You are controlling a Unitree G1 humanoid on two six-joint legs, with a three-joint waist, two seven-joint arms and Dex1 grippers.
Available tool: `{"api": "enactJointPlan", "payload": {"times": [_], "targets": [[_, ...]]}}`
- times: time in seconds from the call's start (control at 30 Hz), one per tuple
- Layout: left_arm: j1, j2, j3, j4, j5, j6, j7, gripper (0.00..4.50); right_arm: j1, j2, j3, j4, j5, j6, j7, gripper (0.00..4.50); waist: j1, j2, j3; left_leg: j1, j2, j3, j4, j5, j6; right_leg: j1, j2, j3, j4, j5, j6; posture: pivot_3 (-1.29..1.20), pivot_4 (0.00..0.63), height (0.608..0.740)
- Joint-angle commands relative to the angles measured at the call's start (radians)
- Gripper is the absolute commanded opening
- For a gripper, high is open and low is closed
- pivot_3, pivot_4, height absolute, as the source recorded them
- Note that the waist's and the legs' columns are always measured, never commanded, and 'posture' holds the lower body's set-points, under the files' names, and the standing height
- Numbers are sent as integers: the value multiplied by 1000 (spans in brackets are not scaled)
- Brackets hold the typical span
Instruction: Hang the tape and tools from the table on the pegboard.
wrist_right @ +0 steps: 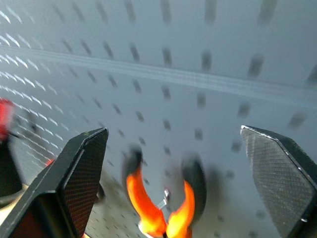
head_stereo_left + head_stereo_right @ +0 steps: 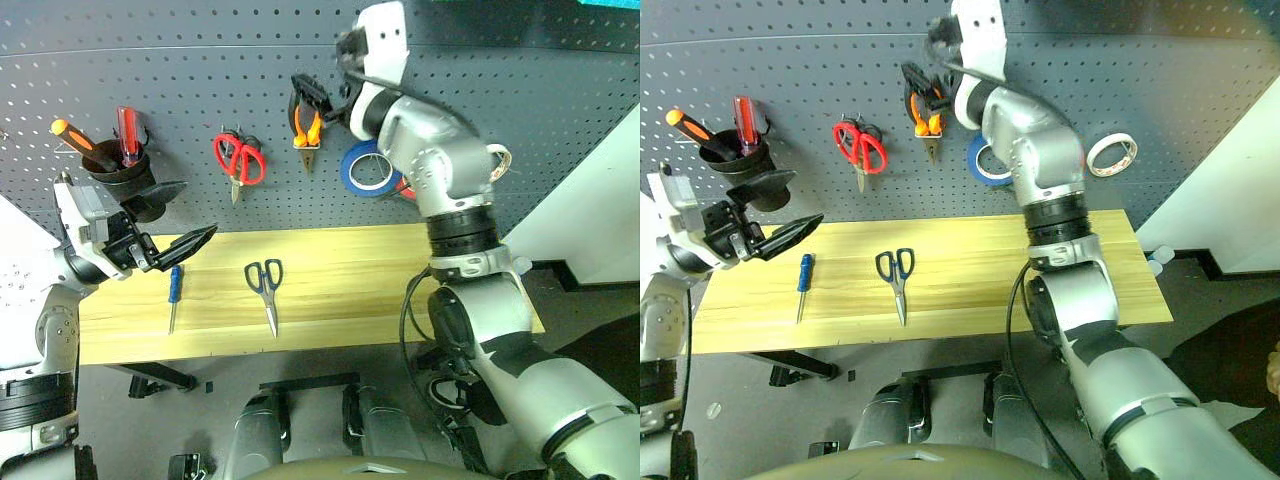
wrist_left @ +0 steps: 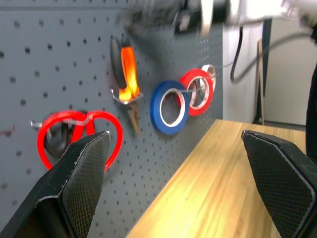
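Observation:
The orange-and-black pliers (image 2: pixel 306 125) hang on the dark grey pegboard (image 2: pixel 200 90). My right gripper (image 2: pixel 325 98) is open just above their handles; in the right wrist view the pliers (image 1: pixel 161 208) sit between the spread fingers (image 1: pixel 81 173), which do not touch them. The blue tape (image 2: pixel 365 168) hangs to the right of the pliers. On the wooden table (image 2: pixel 340 270) lie the dark-handled scissors (image 2: pixel 267 285) and, to their left, the thin blue screwdriver (image 2: pixel 174 295). My left gripper (image 2: pixel 200 208) hovers open and empty over the table's left end, above the screwdriver.
Red-handled scissors (image 2: pixel 240 158) hang left of the pliers. A black cup (image 2: pixel 120 165) on the board holds an orange and a red screwdriver. A red tape roll (image 3: pixel 198 91) and a white tape roll (image 2: pixel 1112 153) hang beside the blue tape.

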Motion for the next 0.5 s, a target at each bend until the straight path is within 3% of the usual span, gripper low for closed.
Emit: {"api": "enactJointPlan", "payload": {"times": [0.03,0.3,0.5], "targets": [[28,14,11,-34,24,8,45,4500,46,-60,-3,-165,91,118,98,4474,1,0,0,0,0,0,0,0,0,0,0,0,0,0,0,28,102,731],[73,-53,-65,-114,136,82,276,4500,335,-313,99,-446,270,194,511,4474,6,0,0,0,1,0,0,0,0,1,-1,0,-1,-1,-2,20,112,731],[62,-186,-157,-96,256,139,510,4500,430,-402,183,-386,280,158,692,4474,3,0,-1,2,0,-1,0,-1,0,1,0,0,-1,-2,-3,13,121,731]]}}
